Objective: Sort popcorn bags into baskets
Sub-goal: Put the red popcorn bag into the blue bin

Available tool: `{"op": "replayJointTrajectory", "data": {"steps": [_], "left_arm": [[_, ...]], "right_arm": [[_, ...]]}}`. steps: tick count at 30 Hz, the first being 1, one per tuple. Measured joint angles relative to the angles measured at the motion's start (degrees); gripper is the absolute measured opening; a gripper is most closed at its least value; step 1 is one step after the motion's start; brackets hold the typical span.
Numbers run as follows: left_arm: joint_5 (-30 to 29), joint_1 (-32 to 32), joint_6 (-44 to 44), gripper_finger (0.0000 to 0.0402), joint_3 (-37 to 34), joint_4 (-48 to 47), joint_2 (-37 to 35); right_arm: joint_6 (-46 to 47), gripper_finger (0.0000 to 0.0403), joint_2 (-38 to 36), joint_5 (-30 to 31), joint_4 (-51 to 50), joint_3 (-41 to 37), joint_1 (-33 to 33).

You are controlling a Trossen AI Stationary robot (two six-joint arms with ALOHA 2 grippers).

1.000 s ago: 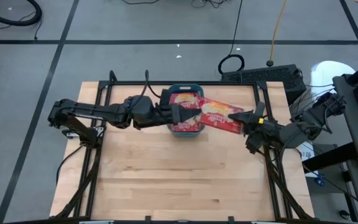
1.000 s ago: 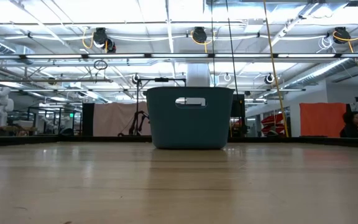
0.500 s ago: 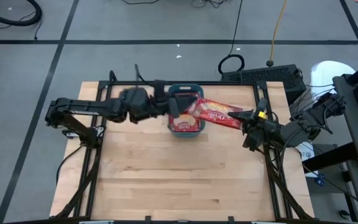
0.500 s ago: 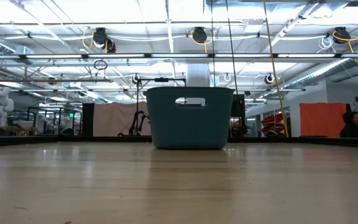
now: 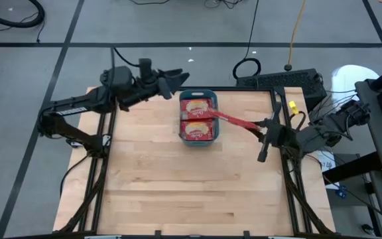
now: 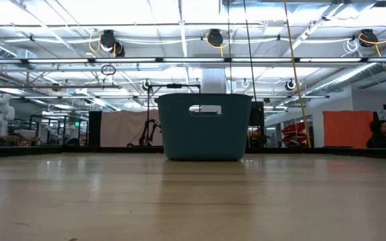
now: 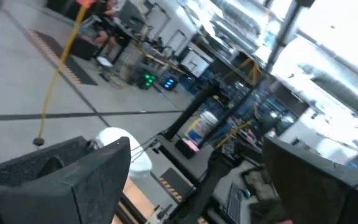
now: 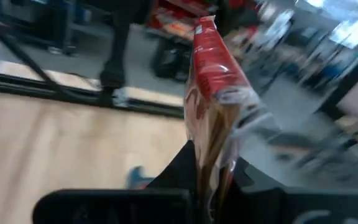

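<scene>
A pale wood counter [image 5: 184, 186] stands on grey taped floor; the low view looks into a lit workshop with a seated person [image 6: 382, 132] far off. The left tool [image 5: 175, 78] hovers just beyond the counter's far edge, fingers spread, released. The right tool [image 5: 260, 127], clenched, pinches a glossy red popcorn bag [image 5: 227, 120] edge-on, reaching toward the teal plastic basket [image 5: 197, 141]. Two flat red bags [image 5: 197, 118] lie inside the basket.
</scene>
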Motion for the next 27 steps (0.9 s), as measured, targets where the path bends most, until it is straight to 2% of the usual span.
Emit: {"op": "replayJointTrajectory", "data": {"steps": [6,13,18,22,27], "left_arm": [[5.5,-2.8,5.7,0.0333,0.0,0.0,-0.6],[6.1,-9.3,9.4,0.0287,0.0,-0.1,0.8],[4.1,-13.3,11.7,0.0286,-0.1,-0.8,2.5],[4.9,-14.4,9.8,0.0295,-0.1,-2.1,4.3],[7.3,-15.2,8.1,0.0290,-0.2,-7.5,7.2]], "right_arm": [[14.7,0.0010,0.2,-17.4,-4.2,0.0,-5.0],[17.1,0.0016,0.5,-35.6,-4.8,-2.0,-10.7],[18.2,0.0015,0.5,-50.2,-4.2,-5.1,-16.1],[21.9,0.0015,0.5,-60.0,-2.1,-8.7,-20.6],[26.7,0.0014,0.5,-69.1,3.0,-14.4,-24.2]]}}
